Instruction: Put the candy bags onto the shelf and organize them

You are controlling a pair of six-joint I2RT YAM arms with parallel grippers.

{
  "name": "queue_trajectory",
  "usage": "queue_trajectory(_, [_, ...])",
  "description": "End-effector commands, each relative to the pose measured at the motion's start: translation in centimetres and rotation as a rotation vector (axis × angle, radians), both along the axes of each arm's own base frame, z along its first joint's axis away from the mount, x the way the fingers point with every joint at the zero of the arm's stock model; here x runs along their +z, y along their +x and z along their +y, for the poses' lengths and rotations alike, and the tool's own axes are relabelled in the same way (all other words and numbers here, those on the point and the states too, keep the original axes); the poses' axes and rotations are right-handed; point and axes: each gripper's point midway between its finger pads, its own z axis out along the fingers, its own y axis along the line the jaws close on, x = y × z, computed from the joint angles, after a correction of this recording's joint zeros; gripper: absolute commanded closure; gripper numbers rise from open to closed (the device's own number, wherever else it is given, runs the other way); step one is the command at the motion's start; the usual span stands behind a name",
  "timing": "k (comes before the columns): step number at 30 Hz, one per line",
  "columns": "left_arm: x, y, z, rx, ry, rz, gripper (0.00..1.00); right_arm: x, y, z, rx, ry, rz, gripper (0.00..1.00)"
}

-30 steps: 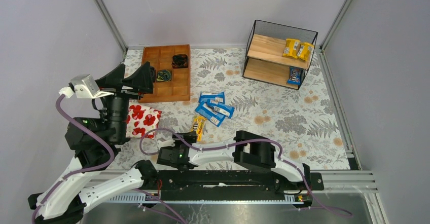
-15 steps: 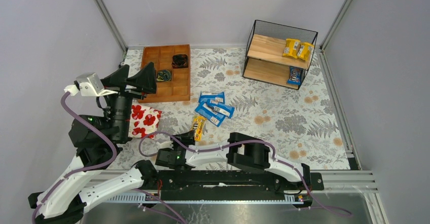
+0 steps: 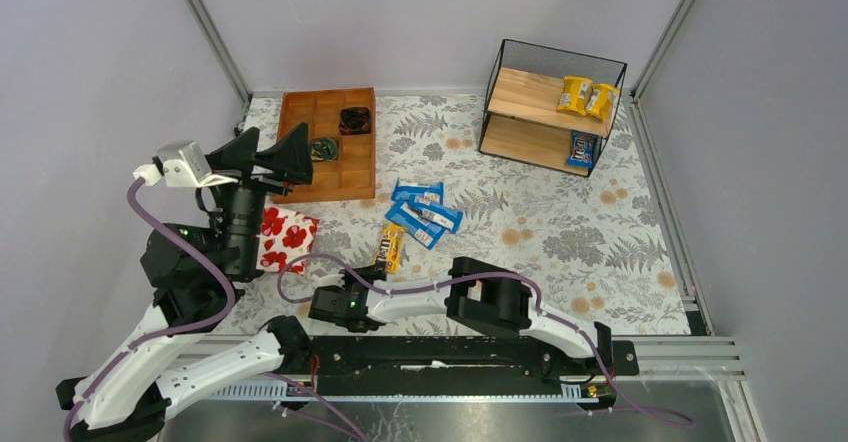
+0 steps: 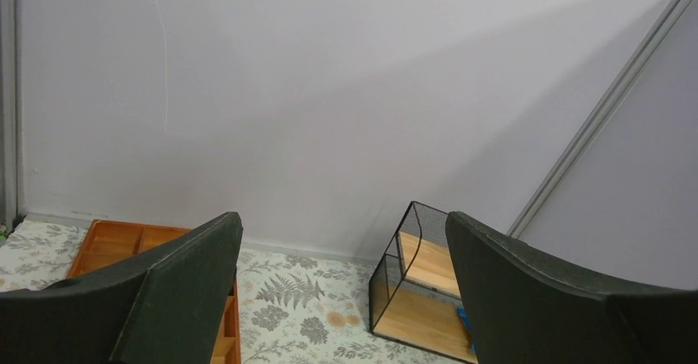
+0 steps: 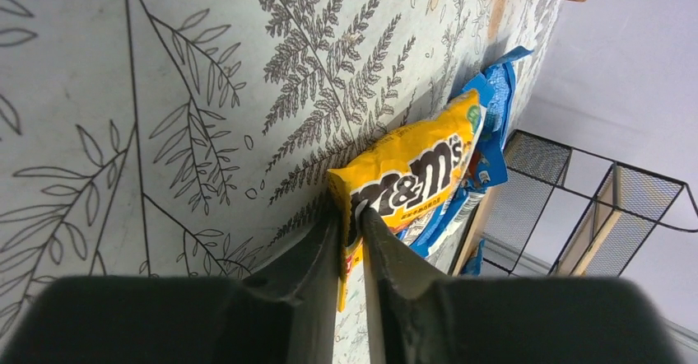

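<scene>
My right end effector (image 5: 352,216) pinched closed on near edge of yellow M&M's bag (image 5: 411,175). Bag lies on tabletop (image 3: 560,232), well left of shelf (image 3: 525,92) and nearer me. Blue bags (image 3: 425,212) overlap just beyond it, shelfward. My left end effector (image 4: 342,216) spread wide, holding nothing, raised far left of shelf.

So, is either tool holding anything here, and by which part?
The right tool pinches the yellow M&M's bag by its near short end; the left tool is open and empty.
</scene>
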Motion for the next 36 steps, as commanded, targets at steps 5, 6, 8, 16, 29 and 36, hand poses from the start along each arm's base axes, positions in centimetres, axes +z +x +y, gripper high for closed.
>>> queue_trajectory(5, [-0.1,0.3,-0.1,0.011,0.003,0.006,0.01,4.0,-1.2,0.7,0.008,0.197,0.113,0.97])
queue_trajectory(6, [-0.2,0.3,-0.2,0.013,0.005,0.007,0.01,4.8,-1.5,0.6,0.014,0.226,0.133,0.97])
queue_trajectory(8, [-0.2,0.4,-0.1,0.017,0.006,0.006,0.01,6.5,-2.0,0.3,0.016,0.295,0.16,0.97])
queue_trajectory(16, [-0.9,0.9,-0.9,0.014,0.016,0.015,0.01,12.6,-4.8,-2.3,0.056,0.518,0.319,1.0])
queue_trajectory(29, [-1.9,1.8,-2.1,0.01,0.029,0.016,0.01,19.5,-3.6,-12.0,-0.019,0.723,0.511,1.0])
queue_trajectory(36, [-3.9,2.6,-3.1,0.014,0.059,0.044,0.01,22.8,1.5,-19.4,-0.157,0.797,0.345,1.0])
